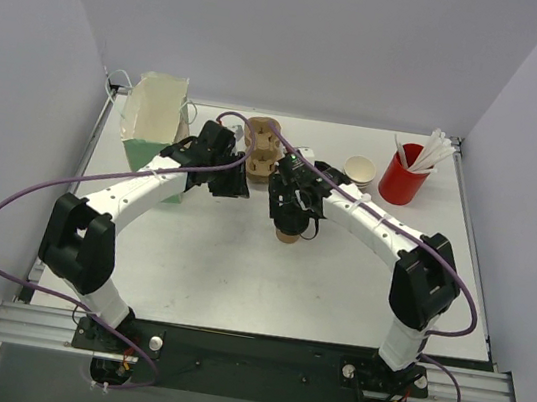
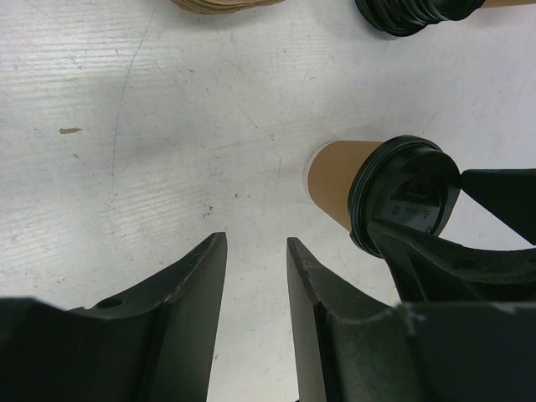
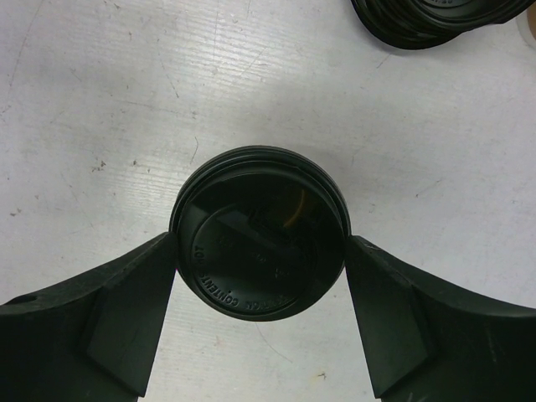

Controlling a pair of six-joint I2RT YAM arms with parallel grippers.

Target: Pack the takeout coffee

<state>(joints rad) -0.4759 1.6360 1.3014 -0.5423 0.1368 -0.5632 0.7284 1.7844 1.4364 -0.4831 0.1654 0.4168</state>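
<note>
The takeout coffee (image 1: 289,232), a brown paper cup with a black lid (image 3: 260,234), stands upright on the white table. My right gripper (image 3: 260,244) comes down over it from above. Its two fingers press against opposite sides of the lid rim, so it is shut on the cup. In the left wrist view the same cup (image 2: 335,172) shows at the right, with the right gripper's fingers around its lid. My left gripper (image 2: 255,240) hovers just left of the cup, open, with only bare table between its fingers. From above, the left gripper (image 1: 236,184) sits beside the right one.
A green and white paper bag (image 1: 154,118) stands open at the back left. A brown cup carrier (image 1: 260,144) sits behind the grippers. A stack of tan cups (image 1: 359,169) and a red cup with white sticks (image 1: 404,176) are back right. Black lids (image 3: 435,21) lie stacked nearby.
</note>
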